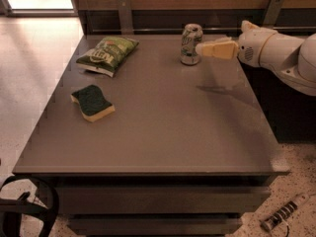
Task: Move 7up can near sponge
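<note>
Chip bag (107, 55), table (163, 132) — power strip (286, 213) below

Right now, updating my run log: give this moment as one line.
gripper: beside 7up can | can: upright, rear of table | sponge: left, apart from can

The gripper (202, 49) hovers just beside the upright 7up can (190, 43), both well apart from the sponge (92, 101).

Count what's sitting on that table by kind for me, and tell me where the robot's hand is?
Drink cans: 1, the 7up can
Sponges: 1, the sponge
Chip bags: 1, the green chip bag
Total: 3
The gripper hovers at the can's right side, as the camera sees it.
</note>
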`<state>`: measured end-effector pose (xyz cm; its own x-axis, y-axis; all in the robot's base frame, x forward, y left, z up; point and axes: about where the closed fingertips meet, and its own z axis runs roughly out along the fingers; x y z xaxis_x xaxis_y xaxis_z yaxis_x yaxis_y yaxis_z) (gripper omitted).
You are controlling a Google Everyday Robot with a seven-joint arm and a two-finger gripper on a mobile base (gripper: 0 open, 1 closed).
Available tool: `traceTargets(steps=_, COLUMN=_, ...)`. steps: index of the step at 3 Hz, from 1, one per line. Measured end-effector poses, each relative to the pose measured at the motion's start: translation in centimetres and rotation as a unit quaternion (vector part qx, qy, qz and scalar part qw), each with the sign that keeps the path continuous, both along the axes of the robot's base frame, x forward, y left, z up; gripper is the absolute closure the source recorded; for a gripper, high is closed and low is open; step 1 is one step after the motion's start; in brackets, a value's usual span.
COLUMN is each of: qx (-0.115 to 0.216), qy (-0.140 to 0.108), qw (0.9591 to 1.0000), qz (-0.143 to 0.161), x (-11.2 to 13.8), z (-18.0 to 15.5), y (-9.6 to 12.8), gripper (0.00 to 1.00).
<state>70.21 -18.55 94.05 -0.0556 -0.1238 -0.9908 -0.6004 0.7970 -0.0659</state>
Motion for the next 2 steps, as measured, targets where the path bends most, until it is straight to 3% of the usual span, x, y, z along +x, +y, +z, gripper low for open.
traceTargets(steps=1, qx=0.039, qy=-0.003, qw=0.9984, qz=0.041, x=2.9, z=-1.6, y=3.0, gripper=0.00)
traceTargets(steps=2, qx=0.044, qy=-0.001, qw=0.9970, qz=0.064, x=4.6, z=-2.7, y=4.8, gripper=0.00)
